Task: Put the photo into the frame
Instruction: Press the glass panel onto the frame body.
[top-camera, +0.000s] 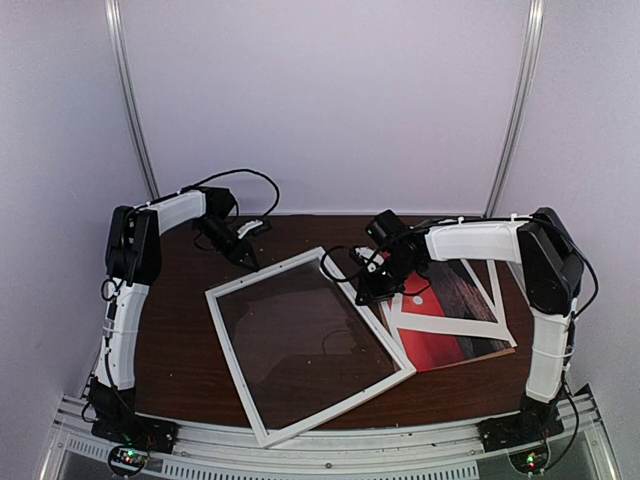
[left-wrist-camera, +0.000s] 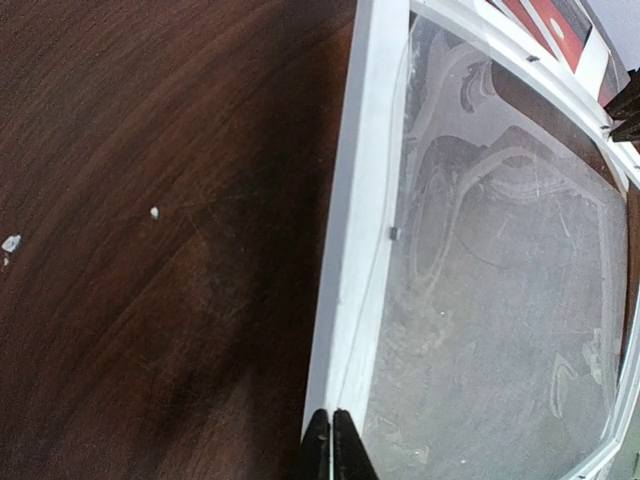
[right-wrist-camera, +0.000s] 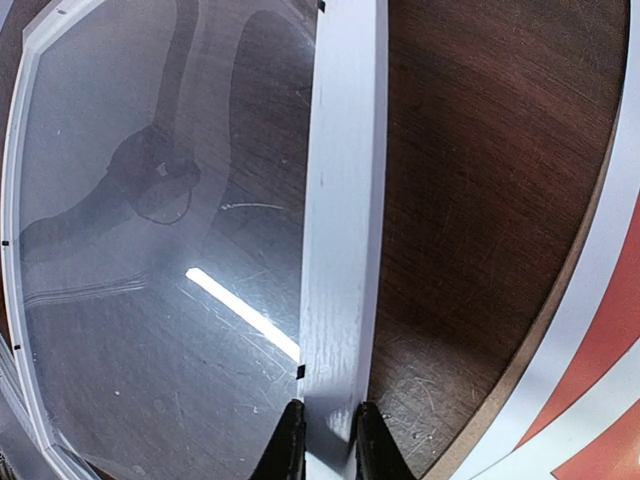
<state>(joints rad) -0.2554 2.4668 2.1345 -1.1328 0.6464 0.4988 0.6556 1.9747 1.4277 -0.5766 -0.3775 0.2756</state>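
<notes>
The white frame (top-camera: 235, 365) lies at an angle in the middle of the dark wooden table, with a clear pane inside it. It also shows in the left wrist view (left-wrist-camera: 355, 200) and the right wrist view (right-wrist-camera: 345, 180). My right gripper (top-camera: 363, 292) is shut on the frame's right rail, one finger (right-wrist-camera: 290, 445) on each side of it. My left gripper (top-camera: 249, 263) is shut and empty at the frame's far left rail, fingertips (left-wrist-camera: 318, 445) pressed together. The red sunset photo (top-camera: 437, 350) lies right of the frame, with white strips in its design.
The photo's own white strips (right-wrist-camera: 590, 270) cross the red beside a brown board edge (right-wrist-camera: 520, 385). Small white crumbs (left-wrist-camera: 12, 243) lie on the bare wood behind the frame. The frame's front corner juts out over the table's near edge.
</notes>
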